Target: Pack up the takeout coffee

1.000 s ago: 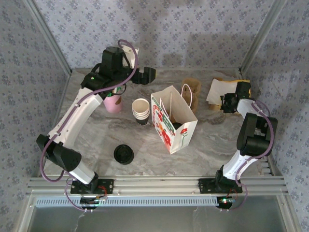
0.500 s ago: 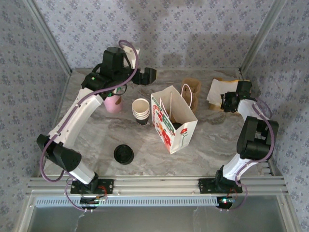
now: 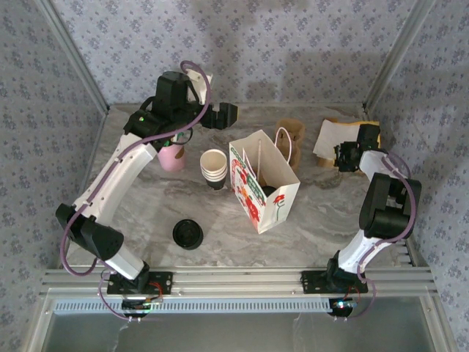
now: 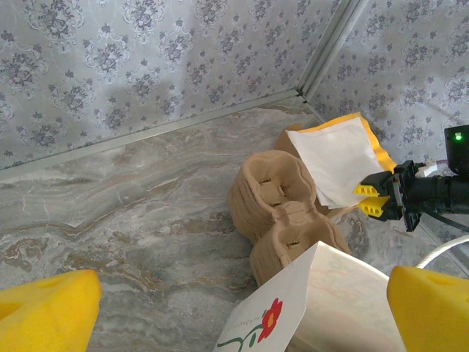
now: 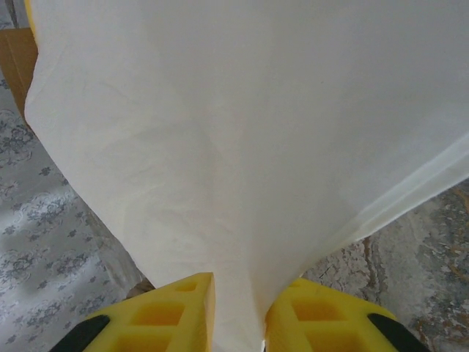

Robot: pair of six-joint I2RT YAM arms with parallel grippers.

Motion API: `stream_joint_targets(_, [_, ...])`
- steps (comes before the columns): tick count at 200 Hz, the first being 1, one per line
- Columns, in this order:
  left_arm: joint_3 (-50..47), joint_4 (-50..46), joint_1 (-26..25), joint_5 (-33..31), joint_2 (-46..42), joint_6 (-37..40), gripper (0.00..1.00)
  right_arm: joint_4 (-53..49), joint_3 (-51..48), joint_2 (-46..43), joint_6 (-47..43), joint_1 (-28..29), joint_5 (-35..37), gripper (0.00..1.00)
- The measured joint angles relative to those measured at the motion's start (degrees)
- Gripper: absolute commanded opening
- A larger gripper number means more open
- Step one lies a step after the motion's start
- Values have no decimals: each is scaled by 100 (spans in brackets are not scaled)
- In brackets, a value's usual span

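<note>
Now the right gripper (image 5: 240,317) is still closing its jaws on the edge of a white napkin (image 5: 242,132), which rises up from between the yellow fingers (image 5: 172,308). The arm itself has moved very little. I judge that the napkin is meant to go with the drink, so the next step is probably to carry it over to the paper bag (image 3: 265,183).

The coffee cup (image 3: 268,191) seems to be inside this bag already: a dark round shape, like its lid, lies at the bottom, but I cannot tell more.

The left gripper (image 3: 226,114) hangs above the table (image 3: 146,213) behind the bag with its jaws wide apart and holds nothing.

Between the napkin and the bag stand the brown cup carriers (image 4: 282,213), and the bag handles rise at its mouth. A stack of cups (image 3: 213,169), a pink cup (image 3: 172,157) and a loose black lid (image 3: 187,234) are on the left, out of the way.
</note>
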Motion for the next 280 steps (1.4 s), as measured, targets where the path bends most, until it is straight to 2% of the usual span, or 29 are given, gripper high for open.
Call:
stream_joint_targets(77, [177,-138,-17,-26,2,2,100,-20,-24,-37,-146,0,92,0])
stream_joint_targets(123, [313,-177,-90,-122,2,2,100,-317,81,-533,-428,0,289,0])
stream_joint_targets(280, [551,-411,-319,-243,-4,-2,100,-1971,2087,-1285,-2299,129,734,0])
